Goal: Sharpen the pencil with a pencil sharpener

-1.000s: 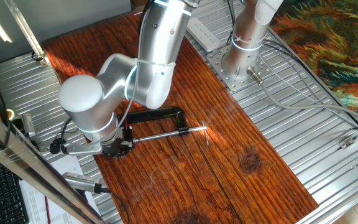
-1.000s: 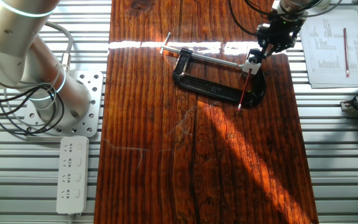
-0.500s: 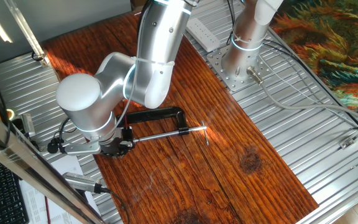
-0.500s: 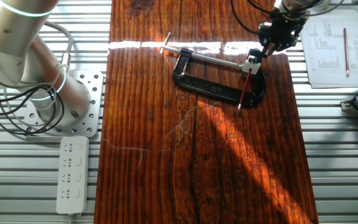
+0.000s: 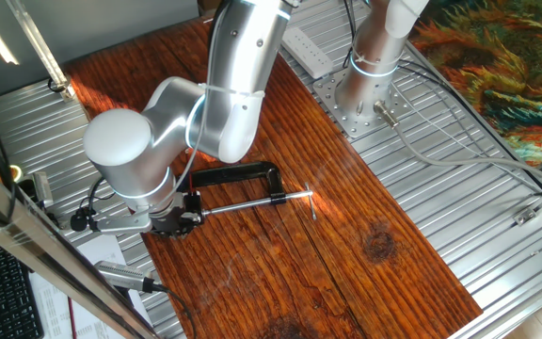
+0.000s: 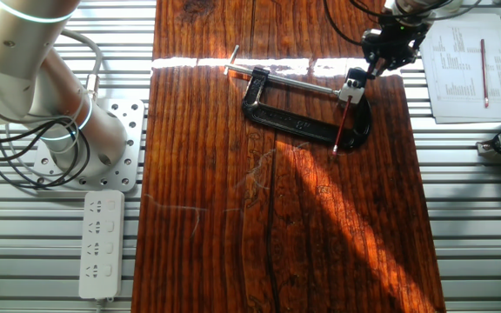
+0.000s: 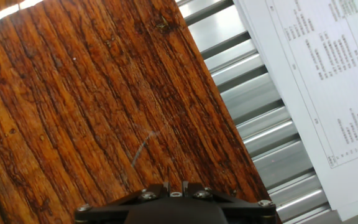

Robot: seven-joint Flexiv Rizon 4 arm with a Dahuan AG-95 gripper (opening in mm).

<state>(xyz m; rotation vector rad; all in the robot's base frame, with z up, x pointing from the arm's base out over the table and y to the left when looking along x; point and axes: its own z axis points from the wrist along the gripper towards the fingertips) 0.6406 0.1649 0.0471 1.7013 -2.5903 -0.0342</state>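
We've got the clamp point(image 6: 307, 109) pinning the pencil sharpener point(image 6: 350, 90) on the wooden board point(image 6: 233, 217), probably so one arm can work alone. The pencil point(image 6: 340, 126) pokes out of it, slanting downward. Our gripper point(image 6: 374, 68) hangs just beside the sharpener; the fingers are nearly closed.

The silver arm point(image 5: 224, 85) bends at a bulky elbow and reaches down near the middle of the board's long edge. Its gripper point(image 6: 352, 89) hangs low over the wood; the fingers are nearly closed.
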